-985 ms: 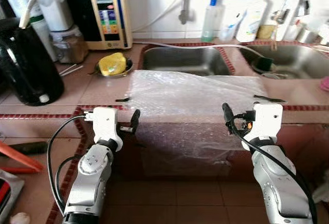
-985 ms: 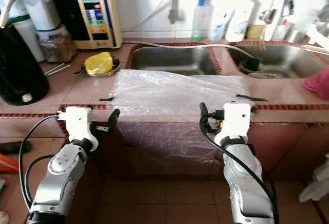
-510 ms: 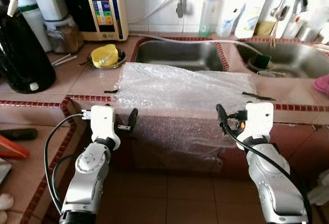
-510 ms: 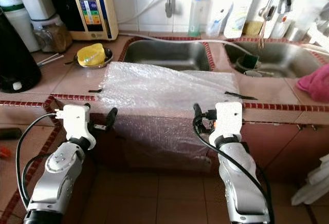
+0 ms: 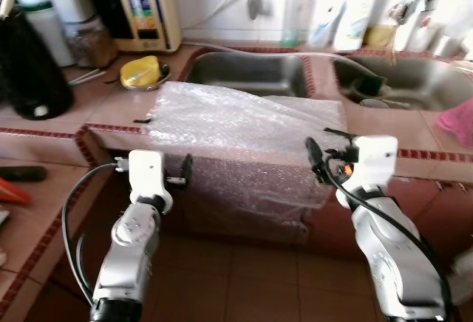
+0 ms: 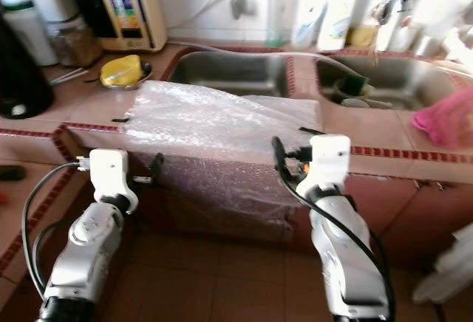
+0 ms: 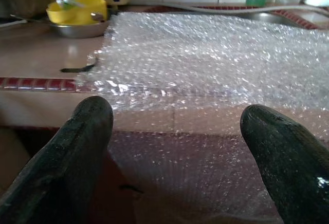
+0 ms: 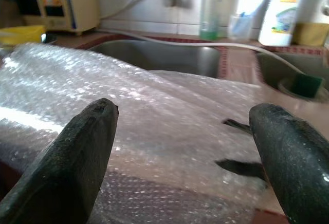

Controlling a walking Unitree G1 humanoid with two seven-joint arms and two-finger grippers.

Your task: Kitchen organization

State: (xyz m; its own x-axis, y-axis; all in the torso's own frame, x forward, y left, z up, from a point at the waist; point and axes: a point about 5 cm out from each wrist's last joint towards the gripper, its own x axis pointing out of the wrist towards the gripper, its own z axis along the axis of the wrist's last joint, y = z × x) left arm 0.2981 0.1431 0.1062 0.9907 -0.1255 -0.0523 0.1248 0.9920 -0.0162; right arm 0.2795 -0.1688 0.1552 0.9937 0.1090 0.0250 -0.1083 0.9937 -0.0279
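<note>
— Where the head camera looks down, what lies mid-frame?

— A clear sheet of bubble wrap (image 5: 244, 119) spreads over the pinkish tiled counter (image 5: 103, 111) and hangs down its front edge. Behind it, upper centre, sits a stainless double sink (image 5: 251, 74). At upper left stand a black kettle-like jug (image 5: 33, 71) and a yellow lid in a small metal dish (image 5: 142, 73); a pink cloth (image 5: 456, 121) lies at the right edge.

— And the arms?

— The left gripper (image 5: 183, 174) hovers at lower left, just before the hanging wrap; the right gripper (image 5: 314, 161) is at centre right, near the sheet's corner. From this view I cannot tell how their fingers stand.

— The left wrist view?

— Two black fingers (image 7: 77, 147) spread wide at the bottom corners, the wrap between and beyond them, untouched.

— The right wrist view?

— Its fingers (image 8: 77, 157) are likewise parted, the sheet ahead, a green-tinted clear bottle (image 8: 213, 8) at top centre.
</note>
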